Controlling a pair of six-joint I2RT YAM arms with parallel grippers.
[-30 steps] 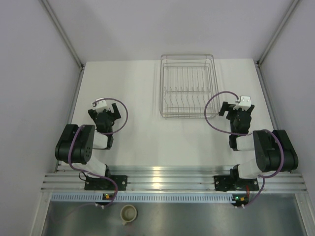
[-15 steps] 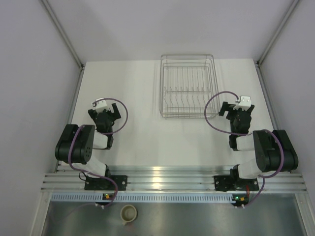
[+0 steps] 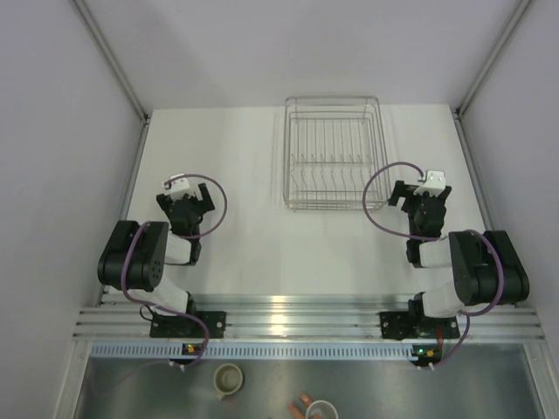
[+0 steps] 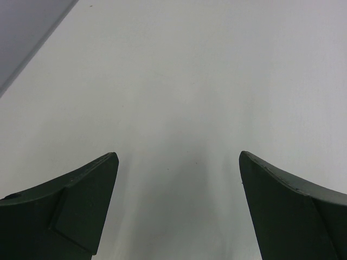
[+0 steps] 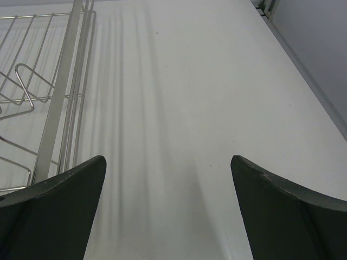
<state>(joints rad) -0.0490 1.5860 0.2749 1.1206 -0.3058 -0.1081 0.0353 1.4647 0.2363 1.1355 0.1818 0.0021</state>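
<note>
Now both arms sit folded back near their bases on the white table (image 3: 253, 175), each wrist pointing toward the far side. The left gripper (image 3: 185, 194) is on the left half of the table, well apart from the other things. It is released: in its wrist view the left gripper (image 4: 179, 157) has its two dark fingers (image 4: 81, 206) spread wide, with only the plain tabletop between them. The right gripper (image 3: 422, 199) is likewise released. Its wrist view shows the right gripper (image 5: 168, 160) with its dark fingers (image 5: 59, 211) set wide apart over the white surface. The silver wire dish rack (image 3: 332, 206) stands at the middle of the table, toward the far edge, with its upright dividers running across its floor. It is the thing nearest the right gripper, lying just to that gripper's left and a little farther away, and the two do not touch. From the right wrist the rack's side rails and a bent wire loop (image 5: 65, 81) fill the left edge of the view, casting striped shadows on the table. Below the near edge, past the aluminium rail, a pale round cup (image 3: 229, 379) rests on a grey metal shelf (image 3: 131, 393), and a second pale cup (image 3: 321, 410) lies to its right at the picture's bottom edge, with something small and orange (image 3: 301, 401) just beside it.
</note>
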